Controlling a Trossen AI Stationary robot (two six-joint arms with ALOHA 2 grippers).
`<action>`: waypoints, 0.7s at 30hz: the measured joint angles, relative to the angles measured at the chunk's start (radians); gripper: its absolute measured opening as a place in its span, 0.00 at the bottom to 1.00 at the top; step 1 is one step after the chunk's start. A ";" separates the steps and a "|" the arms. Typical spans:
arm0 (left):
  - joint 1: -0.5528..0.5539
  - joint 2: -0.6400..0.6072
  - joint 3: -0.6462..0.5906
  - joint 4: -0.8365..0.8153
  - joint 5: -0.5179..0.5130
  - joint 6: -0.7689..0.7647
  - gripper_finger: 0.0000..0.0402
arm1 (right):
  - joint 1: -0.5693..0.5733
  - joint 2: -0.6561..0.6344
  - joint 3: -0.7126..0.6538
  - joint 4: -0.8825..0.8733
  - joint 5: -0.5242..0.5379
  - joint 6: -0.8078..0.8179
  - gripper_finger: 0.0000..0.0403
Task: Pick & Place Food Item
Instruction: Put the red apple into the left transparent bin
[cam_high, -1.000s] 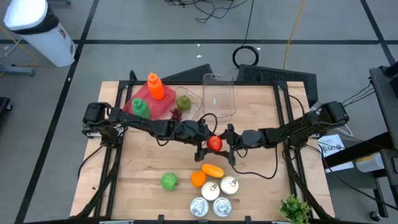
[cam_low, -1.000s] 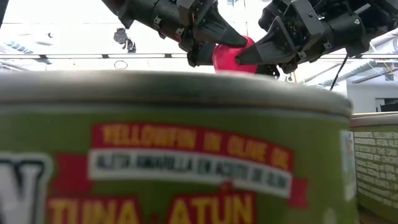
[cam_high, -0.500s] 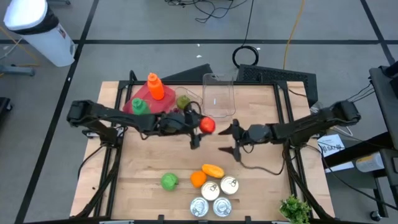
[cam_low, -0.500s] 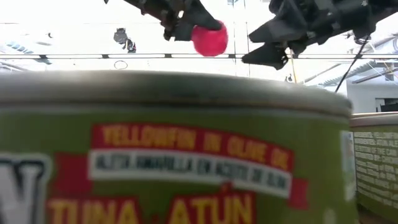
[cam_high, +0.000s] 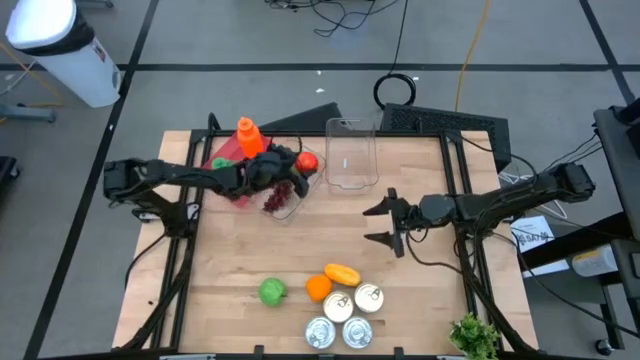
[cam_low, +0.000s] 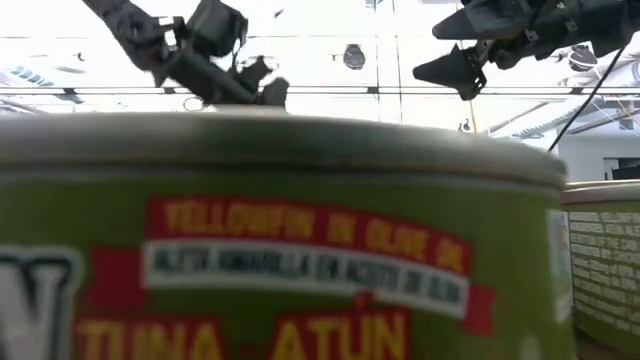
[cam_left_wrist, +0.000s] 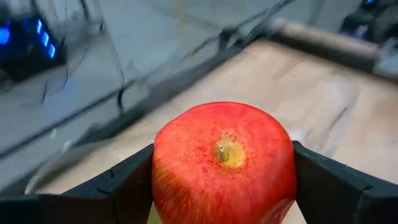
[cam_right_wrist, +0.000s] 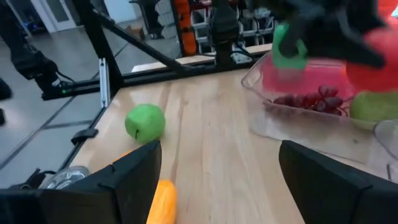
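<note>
The red apple (cam_high: 308, 160) (cam_left_wrist: 224, 163) sits between the fingers of my left gripper (cam_high: 296, 163), which reaches from the table's left and hangs over the clear tray (cam_high: 290, 207) holding dark grapes (cam_high: 274, 198). My right gripper (cam_high: 381, 224) is open over bare wood right of centre, well apart from the apple. In the right wrist view the wide-set fingers (cam_right_wrist: 134, 180) frame mostly bare wood, with the tray (cam_right_wrist: 298, 118) and the apple (cam_right_wrist: 380, 59) farther off at the upper right. In the low view only a little of the left gripper (cam_low: 262, 92) shows behind a can. My left gripper pinches the red apple between its two fingers (cam_left_wrist: 124, 186), one on each flank (cam_left_wrist: 163, 177) of the fruit. The apple's calyx end (cam_left_wrist: 225, 153) faces the wrist camera. It is lifted clear, above the clear tray.
An orange bottle (cam_high: 248, 137) and a green bottle (cam_high: 222, 166) stand at the far left beside the tray. An empty tall clear container (cam_high: 351, 155) stands to its right. Near the front edge lie a green apple (cam_high: 272, 291), orange fruits (cam_high: 331, 280) and tuna cans (cam_high: 345, 320).
My left gripper has carried the apple from the table's centre, where both grippers met at it, toward the far left, ending over the clear tray. My right gripper has drawn back from the apple toward the table's right edge.
</note>
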 joint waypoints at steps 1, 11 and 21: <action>0.016 0.018 -0.005 0.010 0.014 -0.007 0.78 | 0.000 0.000 -0.008 0.012 0.000 0.000 0.76; 0.059 0.165 0.009 0.131 0.071 -0.034 0.78 | 0.004 0.000 -0.033 0.085 -0.001 0.000 0.77; 0.065 0.236 0.008 0.134 0.071 -0.067 0.78 | 0.004 0.001 -0.033 0.083 0.000 -0.001 0.77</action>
